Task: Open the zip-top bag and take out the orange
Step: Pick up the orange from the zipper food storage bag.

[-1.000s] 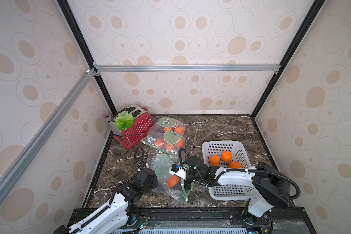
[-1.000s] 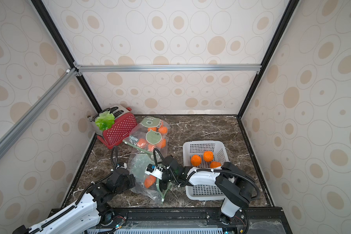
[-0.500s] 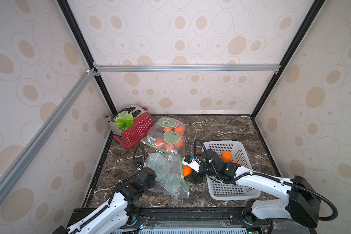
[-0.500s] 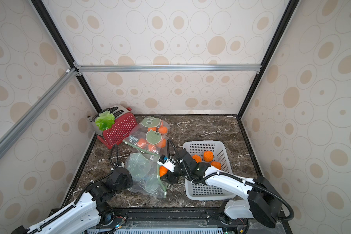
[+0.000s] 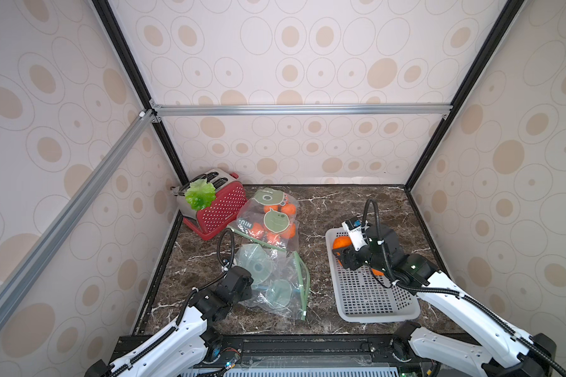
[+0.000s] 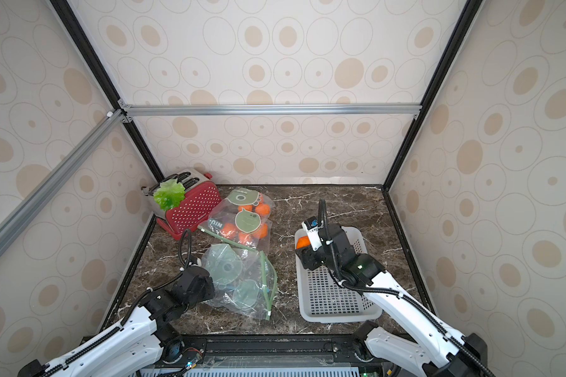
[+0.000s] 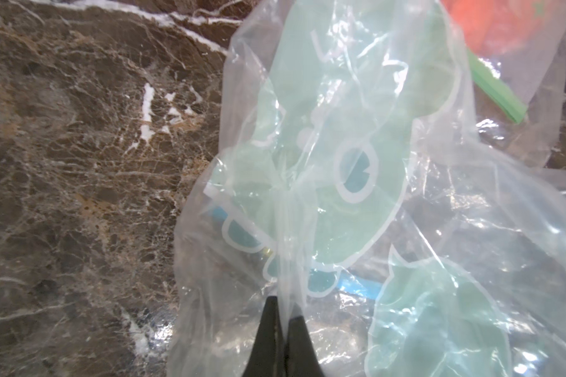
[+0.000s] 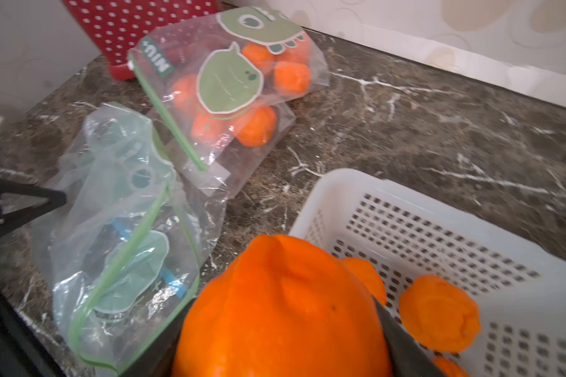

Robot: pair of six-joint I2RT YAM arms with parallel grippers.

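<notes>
Orange (image 5: 340, 243) pinched between the wide-spread fingers of the right gripper (image 8: 285, 342), over the far corner of the white basket (image 5: 378, 317), more oranges (image 8: 438, 313) inside it, left gripper (image 7: 283, 310) pressed together on the empty bag (image 5: 275, 280), dark marble table (image 5: 324, 209), spotted beige walls (image 5: 307, 65), full bag (image 5: 268, 222) and red toaster (image 5: 219, 209) behind.

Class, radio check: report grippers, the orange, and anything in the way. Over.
Left gripper shut on open bag. Right gripper shut on orange, over basket corner. No obstruction seen.

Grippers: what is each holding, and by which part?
Right gripper holds the orange by its sides, over the basket. Left gripper pinches a fold of the empty bag.
</notes>
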